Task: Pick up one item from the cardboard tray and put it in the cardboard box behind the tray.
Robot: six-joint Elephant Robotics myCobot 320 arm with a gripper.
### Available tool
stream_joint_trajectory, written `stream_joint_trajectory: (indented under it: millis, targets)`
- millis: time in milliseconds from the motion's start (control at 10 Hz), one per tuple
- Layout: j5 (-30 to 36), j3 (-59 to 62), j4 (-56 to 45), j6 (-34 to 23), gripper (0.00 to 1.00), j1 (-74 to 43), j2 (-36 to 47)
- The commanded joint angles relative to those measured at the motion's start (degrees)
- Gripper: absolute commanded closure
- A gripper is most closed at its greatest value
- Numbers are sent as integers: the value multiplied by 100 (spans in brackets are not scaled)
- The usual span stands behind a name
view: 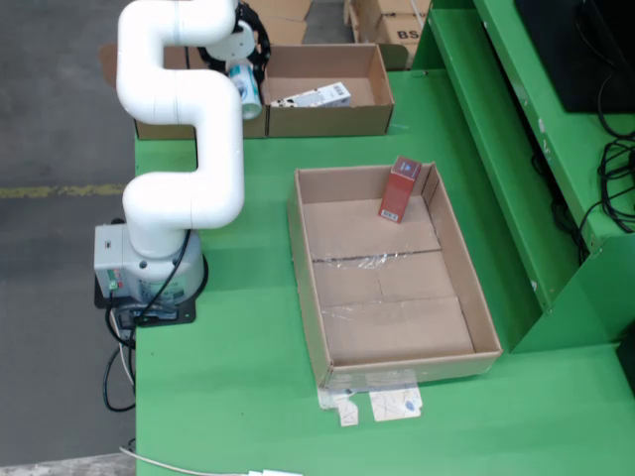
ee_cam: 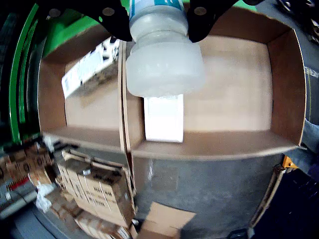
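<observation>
White plastic bottle (ee_cam: 164,59) with a teal-printed label sits clamped between the black fingers (ee_cam: 112,17) of my pincer (view: 246,71); the label text is cut off and I cannot read it. In the wrist view the bottle hangs cap-down directly below the pincer, over the wall dividing two cardboard boxes. Below it, in the nearer box (ee_cam: 234,144), lies a white carton (ee_cam: 163,119). To the left of the pincer in that view, the other box (ee_cam: 50,94) holds a white carton with dark printing (ee_cam: 89,72), too blurred to read. Only the fixed view shows the cardboard tray (view: 392,297), well away from the pincer, with a red carton (view: 401,189) leaning at its far end; its lettering is too small to read. Brown cartons beyond the boxes show "BS" (view: 407,34).
</observation>
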Motion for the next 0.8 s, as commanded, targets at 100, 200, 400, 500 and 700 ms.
stream_joint_trajectory:
  millis: [100,200,400,500,700]
  targets:
    - [-2544,3691,3627,-1808,100,324,-3724]
    - [-2544,3691,3627,-1708,100,324,-3724]
    - [-2544,3691,3627,-1646,100,324,-3724]
    - [-2544,3691,3627,-1803,100,324,-3724]
    - [-2544,3691,3627,-1659,100,324,-3724]
